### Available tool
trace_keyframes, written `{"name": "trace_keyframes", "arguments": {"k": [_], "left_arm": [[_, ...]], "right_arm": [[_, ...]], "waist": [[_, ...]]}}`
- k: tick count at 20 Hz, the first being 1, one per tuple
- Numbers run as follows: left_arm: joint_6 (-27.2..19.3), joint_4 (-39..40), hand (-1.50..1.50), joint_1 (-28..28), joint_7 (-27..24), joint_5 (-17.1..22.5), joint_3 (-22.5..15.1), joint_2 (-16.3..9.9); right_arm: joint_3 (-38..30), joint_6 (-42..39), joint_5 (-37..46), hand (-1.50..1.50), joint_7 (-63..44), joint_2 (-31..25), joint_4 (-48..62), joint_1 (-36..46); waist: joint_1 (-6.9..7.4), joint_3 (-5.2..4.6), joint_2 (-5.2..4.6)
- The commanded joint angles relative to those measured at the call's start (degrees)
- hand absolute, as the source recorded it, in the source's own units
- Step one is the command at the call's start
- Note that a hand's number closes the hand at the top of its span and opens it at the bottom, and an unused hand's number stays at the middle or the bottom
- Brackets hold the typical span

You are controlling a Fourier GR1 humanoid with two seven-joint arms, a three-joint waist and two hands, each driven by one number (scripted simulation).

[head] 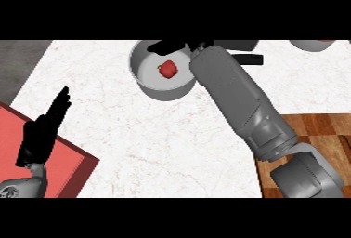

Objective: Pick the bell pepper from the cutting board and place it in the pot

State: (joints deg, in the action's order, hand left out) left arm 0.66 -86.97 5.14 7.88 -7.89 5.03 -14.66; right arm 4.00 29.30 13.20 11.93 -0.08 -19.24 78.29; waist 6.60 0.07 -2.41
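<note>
Bell pepper [168, 69] lies inside pot [161, 69] near counter's far edge. Looks light, firm, smooth-skinned; best grasped around its body. Right hand [171, 46] above pot rim, finger state unclear. Left hand [44, 128] rests open near left edge.

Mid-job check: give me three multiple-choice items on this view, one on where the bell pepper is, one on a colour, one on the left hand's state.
1. Where is the bell pepper?
A. on the cutting board
B. inside the pot
C. on the red tray

2. What colour is the pot?
A. grey
B. blue
C. yellow

3. How is the left hand?
A. curled round the pepper
B. open, fingers straight
C. pressing on the pot

Answers: 1 B, the pepper lies on the pot's floor. 2 A, its wall and rim are grey. 3 B, it shows at the left above the red tray, holding nothing.
</note>
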Motion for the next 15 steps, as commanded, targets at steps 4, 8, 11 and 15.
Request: {"name": "trace_keyframes", "arguments": {"k": [4,8,11,15], "left_arm": [[0.05,0.21,0.00,-2.64,-0.89,0.04,1.25,-0.64],[-0.69,-1.44,0.00,-1.32,3.17,0.27,1.73,-0.30],[0.21,-0.20,0.00,-3.17,-0.29,0.98,3.17,-1.11],[0.10,-2.80,0.00,-4.48,2.02,0.74,2.78,-0.54]], "right_arm": [[-7.25,-6.99,-8.66,-1.50,7.93,0.08,1.43,-1.25],[-10.13,-11.93,-10.31,-1.50,9.75,-1.46,3.73,-0.43],[-10.94,-14.85,-11.21,-1.50,13.57,-0.90,3.48,-3.36],[-11.38,-18.66,-11.48,-1.50,17.21,-4.22,2.66,-8.18]], "waist": [[-2.08,-0.07,0.91],[-3.10,-0.05,1.18],[-4.12,-0.07,1.53],[-5.23,-0.04,1.92]]}}
